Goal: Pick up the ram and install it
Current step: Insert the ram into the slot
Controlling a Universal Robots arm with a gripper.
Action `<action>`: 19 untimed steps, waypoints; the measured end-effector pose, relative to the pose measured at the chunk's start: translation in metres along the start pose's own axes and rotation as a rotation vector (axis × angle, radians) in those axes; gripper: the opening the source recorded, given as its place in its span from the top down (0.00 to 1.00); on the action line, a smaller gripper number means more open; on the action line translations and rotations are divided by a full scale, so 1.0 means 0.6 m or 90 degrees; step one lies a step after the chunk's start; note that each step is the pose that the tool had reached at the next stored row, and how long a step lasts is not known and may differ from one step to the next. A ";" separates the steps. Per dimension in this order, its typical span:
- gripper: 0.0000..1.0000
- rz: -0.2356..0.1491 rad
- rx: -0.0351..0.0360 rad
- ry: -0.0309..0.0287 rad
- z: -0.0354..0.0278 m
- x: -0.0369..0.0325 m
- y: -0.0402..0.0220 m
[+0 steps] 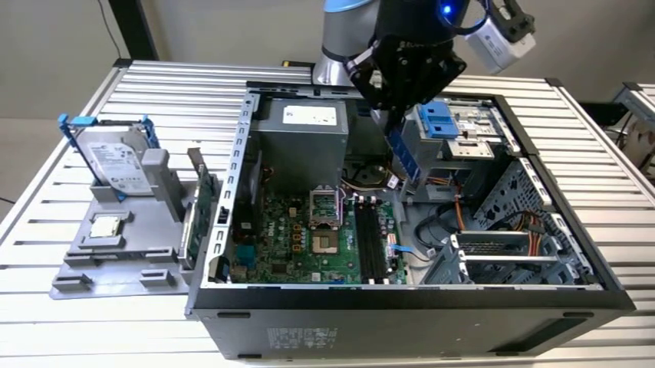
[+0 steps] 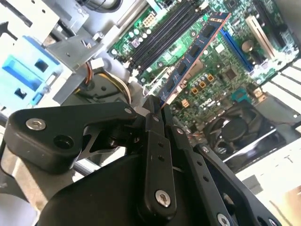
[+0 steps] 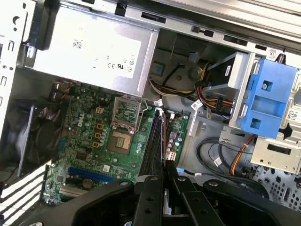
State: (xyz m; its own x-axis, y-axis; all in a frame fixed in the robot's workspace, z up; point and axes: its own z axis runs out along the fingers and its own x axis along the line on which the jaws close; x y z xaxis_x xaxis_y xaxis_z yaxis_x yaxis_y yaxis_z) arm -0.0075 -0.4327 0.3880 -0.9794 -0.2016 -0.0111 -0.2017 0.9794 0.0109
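Note:
My gripper (image 1: 393, 129) is shut on the ram (image 1: 403, 159), a slim stick that looks blue-green and hangs tilted inside the open computer case (image 1: 245, 153). In the second wrist view the ram (image 2: 195, 56) runs out from the black fingers (image 2: 153, 122) over the green motherboard (image 2: 211, 70). In the first wrist view it appears edge-on (image 3: 163, 141) above the black memory slots (image 3: 153, 139), just beyond the gripper (image 3: 164, 172). In the exterior view the slots (image 1: 370, 241) lie lower, with the ram's lower end held in the air near their far end.
A grey stand (image 1: 113, 264) at the exterior view's left holds a silver hard drive with blue rails (image 1: 113, 165) and a square chip (image 1: 106, 228). Inside the case are the power supply (image 1: 302, 134), the open processor socket (image 1: 322, 222), a blue drive bracket (image 1: 435, 119) and loose cables (image 1: 450, 222).

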 end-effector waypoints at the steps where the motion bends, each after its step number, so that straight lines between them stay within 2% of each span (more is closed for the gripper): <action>1: 1.00 0.010 0.0002 -0.0001 0.000 0.000 0.000; 10: 1.00 0.099 0.0010 -0.0012 0.001 0.000 0.000; 12: 1.00 0.113 0.0012 -0.0013 0.001 0.000 0.000; 19: 1.00 0.116 0.0013 -0.0013 0.001 -0.004 -0.001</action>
State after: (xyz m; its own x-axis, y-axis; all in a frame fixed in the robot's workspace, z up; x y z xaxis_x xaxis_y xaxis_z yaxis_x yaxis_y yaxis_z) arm -0.0049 -0.4328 0.3873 -0.9997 -0.0202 -0.0112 -0.0203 0.9997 0.0109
